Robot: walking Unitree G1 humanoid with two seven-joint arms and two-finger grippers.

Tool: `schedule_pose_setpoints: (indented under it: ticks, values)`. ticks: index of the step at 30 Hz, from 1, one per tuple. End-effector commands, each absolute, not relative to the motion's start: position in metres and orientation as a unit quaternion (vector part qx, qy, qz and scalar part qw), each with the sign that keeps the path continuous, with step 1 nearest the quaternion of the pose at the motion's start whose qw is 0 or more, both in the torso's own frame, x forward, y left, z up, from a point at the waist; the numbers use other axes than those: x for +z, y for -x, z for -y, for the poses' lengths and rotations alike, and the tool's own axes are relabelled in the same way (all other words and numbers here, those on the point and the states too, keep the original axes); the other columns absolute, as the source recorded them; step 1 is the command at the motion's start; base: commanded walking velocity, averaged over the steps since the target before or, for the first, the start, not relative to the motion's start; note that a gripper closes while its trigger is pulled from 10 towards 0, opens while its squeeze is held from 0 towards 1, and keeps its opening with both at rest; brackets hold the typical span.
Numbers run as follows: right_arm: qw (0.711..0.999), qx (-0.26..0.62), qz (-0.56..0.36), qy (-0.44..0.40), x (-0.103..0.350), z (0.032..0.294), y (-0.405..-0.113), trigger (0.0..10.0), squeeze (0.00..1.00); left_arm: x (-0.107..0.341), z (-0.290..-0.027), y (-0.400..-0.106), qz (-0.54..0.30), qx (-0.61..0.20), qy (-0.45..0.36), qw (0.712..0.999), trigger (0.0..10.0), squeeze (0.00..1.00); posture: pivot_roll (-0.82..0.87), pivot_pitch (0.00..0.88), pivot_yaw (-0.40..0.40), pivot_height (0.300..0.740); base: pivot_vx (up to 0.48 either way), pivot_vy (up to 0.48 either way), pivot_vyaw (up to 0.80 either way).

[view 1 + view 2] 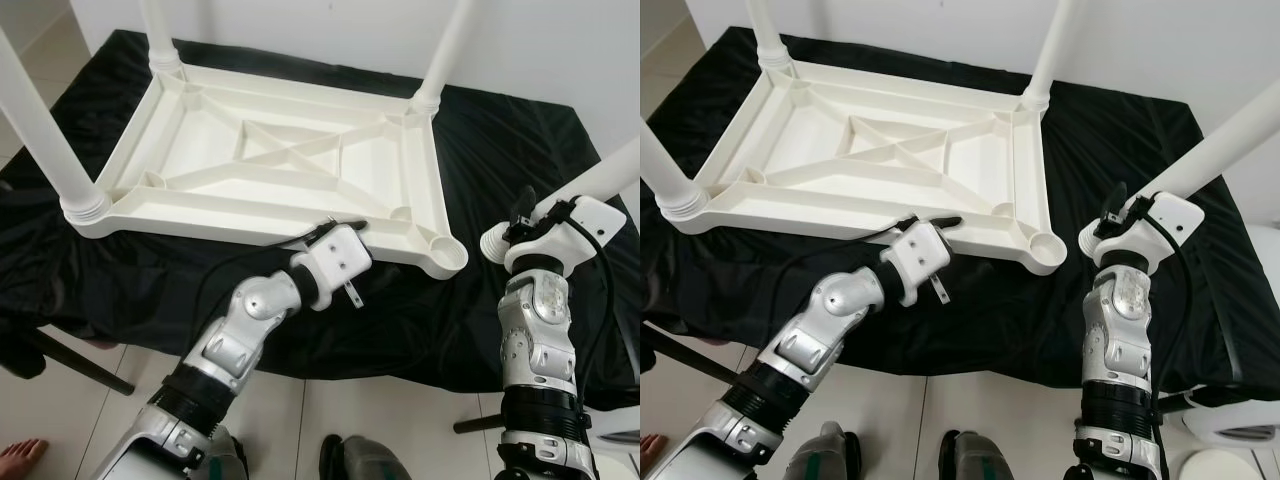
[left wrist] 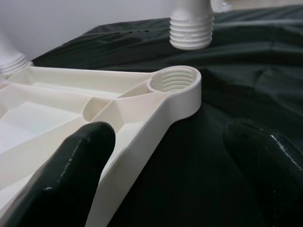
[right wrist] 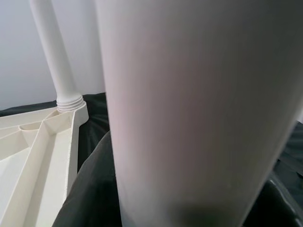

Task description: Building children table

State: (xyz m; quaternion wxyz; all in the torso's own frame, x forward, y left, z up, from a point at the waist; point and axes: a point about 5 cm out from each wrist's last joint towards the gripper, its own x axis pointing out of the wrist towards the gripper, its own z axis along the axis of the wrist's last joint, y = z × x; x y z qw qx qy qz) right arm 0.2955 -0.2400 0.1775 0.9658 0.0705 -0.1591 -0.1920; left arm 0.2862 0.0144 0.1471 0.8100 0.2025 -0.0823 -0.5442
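Note:
A white plastic table top (image 1: pixel 270 160) lies upside down on a black cloth. Three white legs stand screwed into its far left, far right and near left (image 1: pixel 45 130) corners. The near right corner socket (image 1: pixel 447 255) (image 2: pixel 174 79) is empty and shows its thread. My right gripper (image 1: pixel 527 215) is shut on the fourth leg (image 1: pixel 600 180), which it holds tilted. The leg's threaded end (image 1: pixel 495 243) (image 2: pixel 191 28) hangs just right of the socket, apart from it. My left gripper (image 1: pixel 338 226) (image 2: pixel 173 142) is open astride the table's near rim, one finger inside and one outside.
The black cloth (image 1: pixel 130 270) covers a low platform against a white wall. A dark strut (image 1: pixel 70 360) sticks out under its near left edge. A person's bare foot (image 1: pixel 20 455) is on the tiled floor at bottom left. A white appliance (image 1: pixel 1240 430) stands at bottom right.

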Motion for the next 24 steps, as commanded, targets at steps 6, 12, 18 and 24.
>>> schedule_pose_setpoints:
  ticks: [6,12,18,24]
  values:
    - [0.963,-0.205,0.162,-0.063,0.176,0.246,-0.293,10.0,0.00,0.136,-0.009,-0.296,0.049,-0.567,-0.238,0.787,10.0,0.00,0.02,0.105,-0.062,0.740,0.000,0.000,0.00]
    - [0.963,-0.209,0.162,-0.061,0.176,0.246,-0.291,10.0,0.00,0.143,-0.015,-0.322,0.019,-0.553,-0.238,0.798,10.0,0.00,0.01,0.112,-0.055,0.740,0.000,0.000,0.00]
    - [0.963,-0.209,0.161,-0.061,0.176,0.246,-0.290,10.0,0.00,0.152,-0.026,-0.341,-0.003,-0.532,-0.224,0.817,10.0,0.00,0.01,0.120,-0.051,0.740,0.000,0.000,0.00]
    - [0.963,-0.210,0.160,-0.060,0.175,0.246,-0.290,10.0,0.00,0.152,-0.032,-0.346,-0.012,-0.533,-0.237,0.812,10.0,0.00,0.01,0.124,-0.048,0.740,0.000,0.000,0.00]
